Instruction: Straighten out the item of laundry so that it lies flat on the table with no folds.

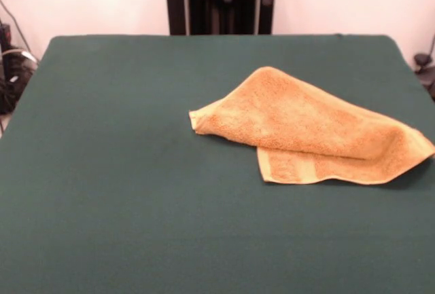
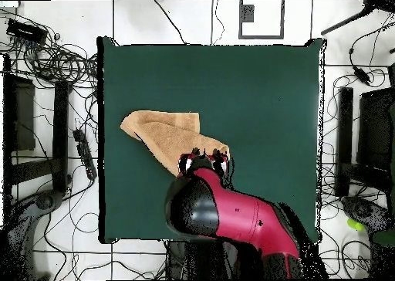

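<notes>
Towel (image 1: 309,127) folded over itself on green table (image 1: 122,192), front-view right half, long axis diagonal. Overhead: gripper (image 2: 204,164) over towel's corner nearest the base; jaws open.

I see the table (image 1: 122,192) bare apart from the folded towel (image 1: 319,127) near one side edge; open room everywhere else.
</notes>
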Controlling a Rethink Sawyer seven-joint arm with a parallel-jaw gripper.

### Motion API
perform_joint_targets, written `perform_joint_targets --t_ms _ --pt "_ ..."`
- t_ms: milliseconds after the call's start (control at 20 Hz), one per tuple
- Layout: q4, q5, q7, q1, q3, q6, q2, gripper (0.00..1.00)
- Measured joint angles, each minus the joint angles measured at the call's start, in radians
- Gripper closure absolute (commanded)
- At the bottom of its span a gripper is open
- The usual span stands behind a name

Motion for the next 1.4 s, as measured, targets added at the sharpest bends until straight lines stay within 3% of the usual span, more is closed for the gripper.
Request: perform_joint_targets --t_ms 650,1100,1150,1400 --pt "-0.125 0.0 0.0 -0.01 0.001 -0.007 0.135 0.0" --pt "-0.167 0.0 0.0 0.0 0.001 -0.083 0.252 0.0" --pt "-0.17 0.0 0.0 0.001 0.002 -0.092 0.263 1.0" --pt "-0.171 0.0 0.0 0.005 0.001 -0.142 0.306 1.0"
